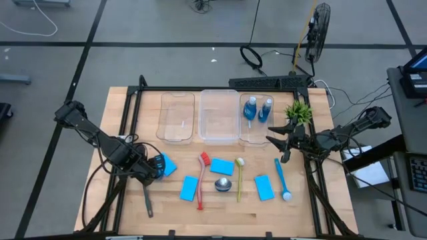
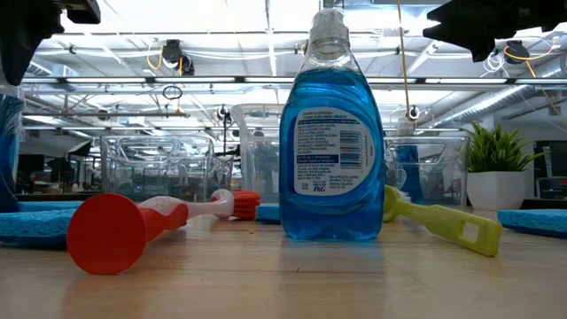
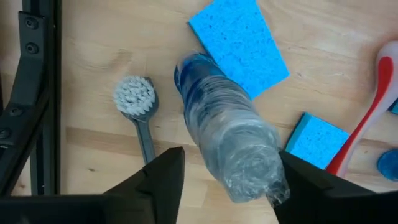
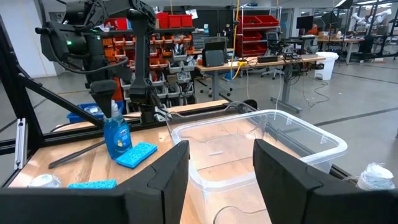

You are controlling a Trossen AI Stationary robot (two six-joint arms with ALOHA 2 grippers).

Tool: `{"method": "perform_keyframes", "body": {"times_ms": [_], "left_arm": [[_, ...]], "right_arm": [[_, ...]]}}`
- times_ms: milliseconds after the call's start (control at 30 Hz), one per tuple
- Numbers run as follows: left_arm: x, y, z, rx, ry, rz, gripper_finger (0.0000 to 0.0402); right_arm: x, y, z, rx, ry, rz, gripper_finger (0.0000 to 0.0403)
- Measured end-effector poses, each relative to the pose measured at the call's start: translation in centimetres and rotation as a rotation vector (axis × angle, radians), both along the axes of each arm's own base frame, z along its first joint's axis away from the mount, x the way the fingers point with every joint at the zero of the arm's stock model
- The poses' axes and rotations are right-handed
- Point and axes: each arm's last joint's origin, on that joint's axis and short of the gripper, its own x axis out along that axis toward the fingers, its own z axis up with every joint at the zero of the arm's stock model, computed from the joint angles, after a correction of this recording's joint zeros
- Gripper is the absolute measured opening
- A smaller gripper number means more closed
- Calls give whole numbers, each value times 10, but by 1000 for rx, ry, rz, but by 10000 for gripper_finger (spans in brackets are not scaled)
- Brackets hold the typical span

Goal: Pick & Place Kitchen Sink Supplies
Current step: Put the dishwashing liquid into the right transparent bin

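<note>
A wooden table (image 1: 220,213) stands on a grey floor (image 1: 133,40) crossed by dark lines, a black fan (image 1: 319,30) and cables behind it, with red storage bins (image 4: 180,20), desks (image 4: 261,62) and bright ceiling lights (image 2: 221,13) filling the workshop beyond.

Kitchen sink supplies lie spread on the wooden tabletop. Four flat bright-blue sponges — one far left (image 1: 167,165), one beside the red brush (image 1: 189,189), one at centre (image 1: 221,166), one toward the right (image 1: 264,187). A blue bottle (image 1: 223,185) stands upright mid-table, silvery top up; another bottle (image 3: 227,134) stands at the far left, beside the left-hand sponge. Two more bottles (image 1: 257,110) stand in the right-hand bin. Four slim brushes — red (image 1: 202,179), yellow-green (image 1: 239,177), blue (image 1: 282,180), grey (image 1: 147,199) — lie flat.
</note>
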Motion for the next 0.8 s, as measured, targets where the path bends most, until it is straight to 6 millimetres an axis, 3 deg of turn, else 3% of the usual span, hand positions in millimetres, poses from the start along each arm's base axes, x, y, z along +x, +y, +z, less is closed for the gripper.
{"method": "perform_keyframes", "body": {"times_ms": [200,333,800], "left_arm": [[1,1,0,36,-28,5,166],[1,1,0,37,-32,2,165],[2,1,0,51,-41,-17,258]], "right_arm": [[0,0,0,0,0,0,167],[0,0,0,0,0,0,167],[0,0,0,0,0,0,167]]}}
